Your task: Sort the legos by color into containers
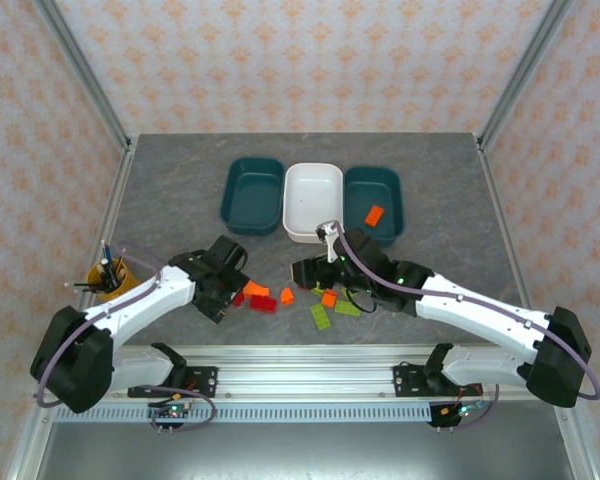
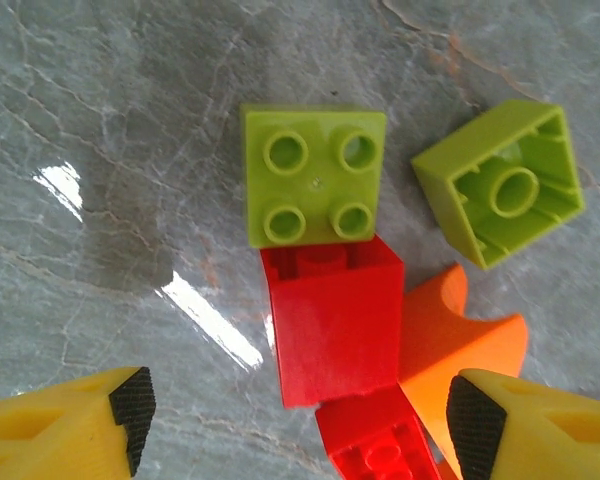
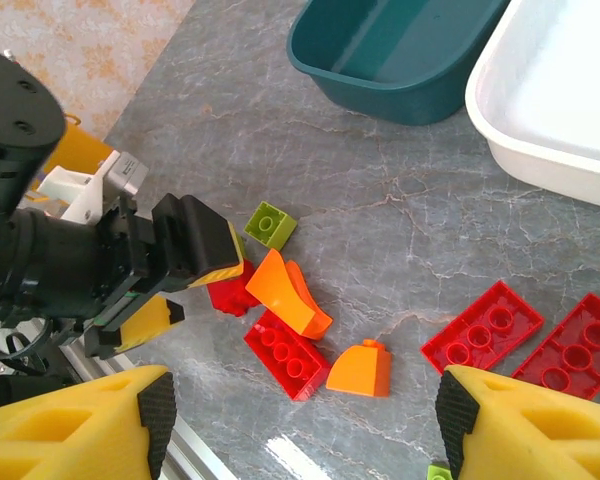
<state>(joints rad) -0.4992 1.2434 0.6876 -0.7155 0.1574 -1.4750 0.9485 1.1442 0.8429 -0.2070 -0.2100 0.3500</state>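
Observation:
Red, orange and light green legos [image 1: 300,300] lie scattered on the grey table in front of three containers: a teal tub [image 1: 252,193], a white tub [image 1: 312,200] and a second teal tub [image 1: 373,203] with one orange brick [image 1: 375,214] in it. My left gripper [image 2: 302,420] is open low over the pile's left end, its pads either side of a red brick [image 2: 335,325] and a second red brick [image 2: 380,445], beside an orange curved piece [image 2: 450,340]. Two green bricks [image 2: 313,188] lie just beyond. My right gripper [image 3: 308,410] hangs open above an orange slope [image 3: 362,370] and a red brick [image 3: 290,355], holding nothing.
A yellow cup of pens [image 1: 110,275] stands at the left by my left arm. Two flat red plates [image 3: 483,327] lie right of the pile. The two grippers hang close together over the pile, with the left one [image 3: 180,265] showing in the right wrist view.

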